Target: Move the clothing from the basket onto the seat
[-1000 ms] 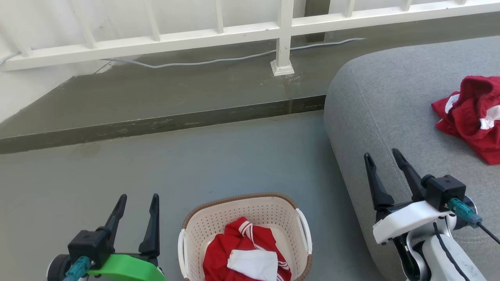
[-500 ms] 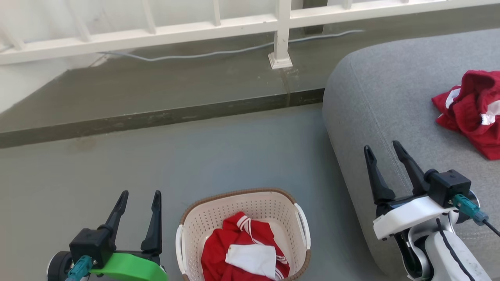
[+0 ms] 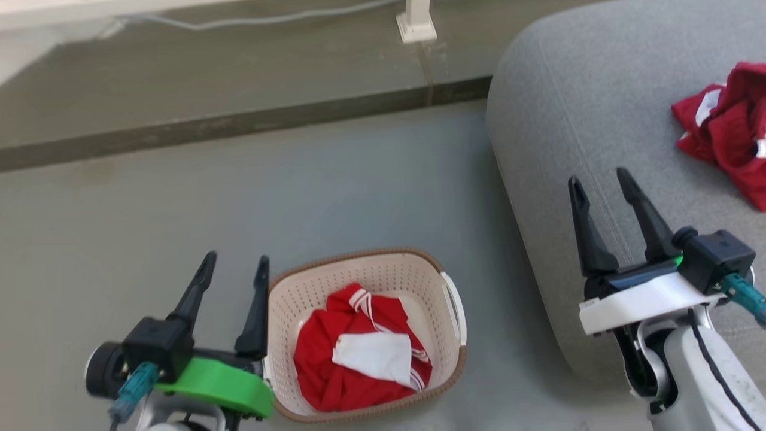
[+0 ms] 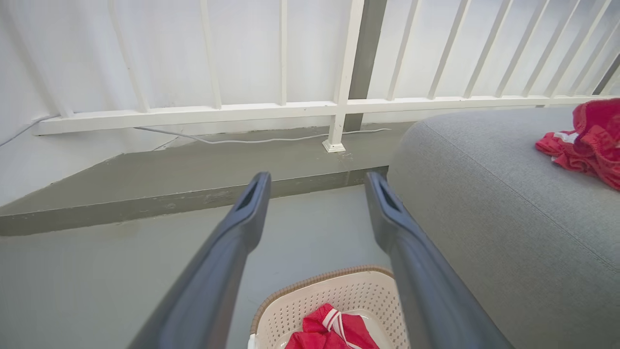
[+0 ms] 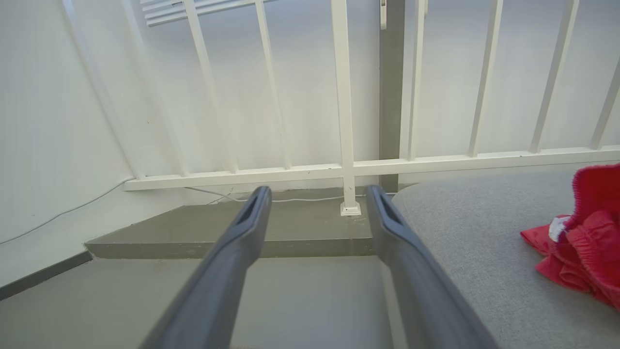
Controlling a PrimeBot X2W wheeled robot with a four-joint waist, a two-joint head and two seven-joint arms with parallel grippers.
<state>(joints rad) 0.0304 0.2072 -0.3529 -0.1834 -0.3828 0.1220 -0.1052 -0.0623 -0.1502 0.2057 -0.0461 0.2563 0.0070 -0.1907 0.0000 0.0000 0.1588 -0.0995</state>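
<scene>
The cream basket (image 3: pixel 446 299) with a brown rim stands on the floor at the bottom middle of the head view. Inside it lies a crumpled red garment (image 3: pixel 335 359) with white stripes and a white panel. A second red garment (image 3: pixel 727 129) lies on the big grey seat (image 3: pixel 574 108) at the right. My left gripper (image 3: pixel 235 266) is open and empty, its right finger beside the basket's left rim. Open and empty too, my right gripper (image 3: pixel 601 182) hovers over the seat's left edge. The left wrist view shows the basket (image 4: pixel 339 293), the seat (image 4: pixel 484 194) and the far garment (image 4: pixel 588 138).
A raised grey step (image 3: pixel 239 123) crosses the floor beyond the basket. Behind it runs a white railing (image 5: pixel 339 169) with a post foot (image 3: pixel 416 27) and a pale cable (image 3: pixel 257 21) along its base. Bare grey floor (image 3: pixel 299 197) lies between basket and step.
The head camera has tilted down, so the whole scene has slid up the picture and the basket shows in full. Both grippers stay open.
</scene>
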